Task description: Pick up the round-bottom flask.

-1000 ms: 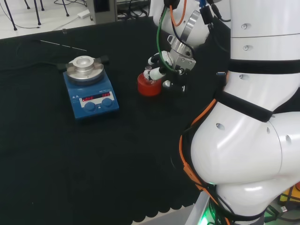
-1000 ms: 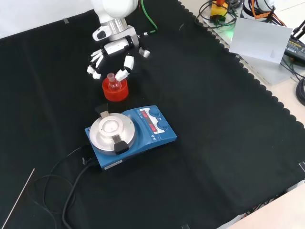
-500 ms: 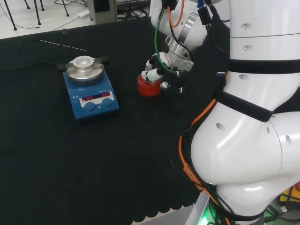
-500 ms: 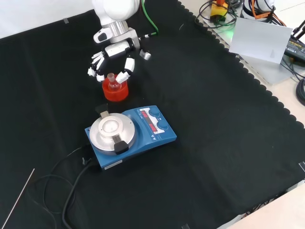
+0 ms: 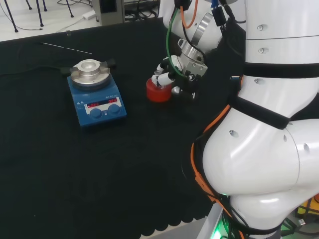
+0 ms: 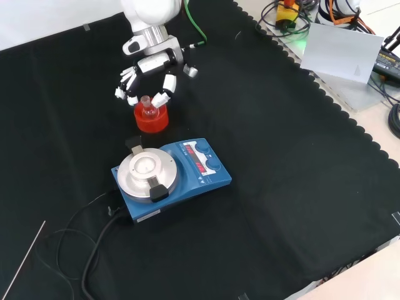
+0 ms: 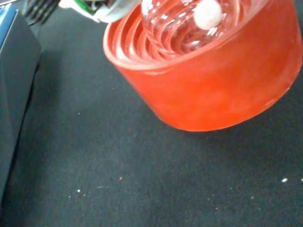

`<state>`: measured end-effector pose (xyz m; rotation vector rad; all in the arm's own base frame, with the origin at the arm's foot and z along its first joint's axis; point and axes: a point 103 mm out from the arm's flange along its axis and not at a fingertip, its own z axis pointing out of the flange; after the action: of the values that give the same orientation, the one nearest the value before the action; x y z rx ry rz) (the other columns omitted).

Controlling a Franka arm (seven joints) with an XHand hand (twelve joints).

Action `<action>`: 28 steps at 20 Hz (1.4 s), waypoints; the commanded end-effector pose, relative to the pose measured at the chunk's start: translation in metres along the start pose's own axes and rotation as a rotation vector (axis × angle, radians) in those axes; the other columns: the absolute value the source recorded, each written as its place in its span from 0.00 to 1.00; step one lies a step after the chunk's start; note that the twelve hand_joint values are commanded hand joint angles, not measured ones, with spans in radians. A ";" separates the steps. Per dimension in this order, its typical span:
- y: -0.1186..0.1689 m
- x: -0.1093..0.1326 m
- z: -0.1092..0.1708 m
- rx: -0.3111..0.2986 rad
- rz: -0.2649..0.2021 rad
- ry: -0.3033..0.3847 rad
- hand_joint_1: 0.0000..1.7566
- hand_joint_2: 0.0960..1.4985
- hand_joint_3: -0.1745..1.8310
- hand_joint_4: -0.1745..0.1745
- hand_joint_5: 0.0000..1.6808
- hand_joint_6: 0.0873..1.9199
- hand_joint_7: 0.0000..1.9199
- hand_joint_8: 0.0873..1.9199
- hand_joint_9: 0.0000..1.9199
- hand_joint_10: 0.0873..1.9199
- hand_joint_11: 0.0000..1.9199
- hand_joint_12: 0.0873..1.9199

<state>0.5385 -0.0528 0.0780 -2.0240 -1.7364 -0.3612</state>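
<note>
The round-bottom flask (image 6: 147, 105) is clear glass and sits upright in a red ribbed ring stand (image 6: 150, 120), with a small white stir bar (image 7: 208, 13) in its bulb (image 7: 177, 26). The hand (image 6: 152, 64) hangs just above and behind it in the front view. Its fingers (image 6: 129, 95) reach down on one side of the neck and its thumb (image 6: 164, 95) on the other, a small gap showing on each side. In the head view the hand (image 5: 180, 68) is right of the stand (image 5: 159, 92). The stand (image 7: 213, 80) looms close in the wrist view.
A blue hotplate stirrer (image 6: 170, 175) with a round metal top stands close in front of the stand in the front view, its cable (image 6: 87, 250) trailing to the lower left. In the head view the stirrer (image 5: 94, 94) is left of the stand. A thin rod (image 5: 67, 48) lies at the back.
The hand has drawn its fingers and thumb closer about the flask's neck. The flask and stand have not moved.
</note>
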 end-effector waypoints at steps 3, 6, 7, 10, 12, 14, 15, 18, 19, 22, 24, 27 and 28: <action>0.000 0.000 0.000 -0.004 0.002 -0.002 0.49 0.40 0.45 0.41 0.38 0.40 0.10 0.26 0.18 0.29 0.00 0.66; 0.001 0.000 -0.003 -0.014 0.006 -0.006 0.49 0.41 0.45 0.40 0.44 0.43 0.10 0.26 0.18 0.29 0.00 0.66; 0.002 0.000 -0.003 -0.017 0.003 -0.006 0.49 0.41 0.45 0.39 0.47 0.45 0.10 0.26 0.19 0.29 0.00 0.66; 0.002 0.002 -0.003 -0.024 -0.002 -0.009 0.49 0.42 0.45 0.37 0.51 0.48 0.11 0.27 0.19 0.29 0.00 0.67; 0.002 0.003 -0.003 -0.028 -0.004 -0.014 0.52 0.48 0.40 0.60 0.53 0.52 0.11 0.27 0.20 0.29 0.00 0.68; 0.002 0.002 -0.003 -0.032 -0.006 -0.018 0.56 0.58 0.30 0.89 0.55 0.55 0.11 0.27 0.20 0.29 0.00 0.68; 0.002 0.003 -0.003 -0.036 -0.007 -0.023 0.56 0.60 0.28 0.95 0.55 0.56 0.12 0.27 0.20 0.29 0.00 0.69; 0.002 0.004 -0.006 -0.062 -0.009 -0.049 0.57 0.59 0.29 1.00 0.57 0.55 0.13 0.27 0.22 0.29 0.01 0.69; 0.002 0.005 -0.006 -0.073 -0.008 -0.058 0.58 0.57 0.32 1.00 0.58 0.55 0.14 0.27 0.23 0.28 0.02 0.69; 0.002 0.007 -0.009 -0.087 -0.007 -0.065 0.59 0.49 0.43 0.95 0.59 0.58 0.17 0.26 0.25 0.27 0.05 0.69; 0.001 0.009 -0.013 -0.085 -0.005 -0.060 0.60 0.46 0.46 0.93 0.60 0.59 0.18 0.26 0.26 0.27 0.06 0.68; -0.001 0.012 -0.019 -0.081 0.008 -0.041 0.60 0.45 0.48 0.90 0.60 0.60 0.19 0.26 0.27 0.26 0.06 0.68; -0.002 0.014 -0.022 -0.079 0.009 -0.040 0.60 0.44 0.49 0.88 0.60 0.60 0.19 0.26 0.27 0.26 0.07 0.68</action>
<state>0.5434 -0.0526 0.0936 -2.1115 -1.7887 -0.3892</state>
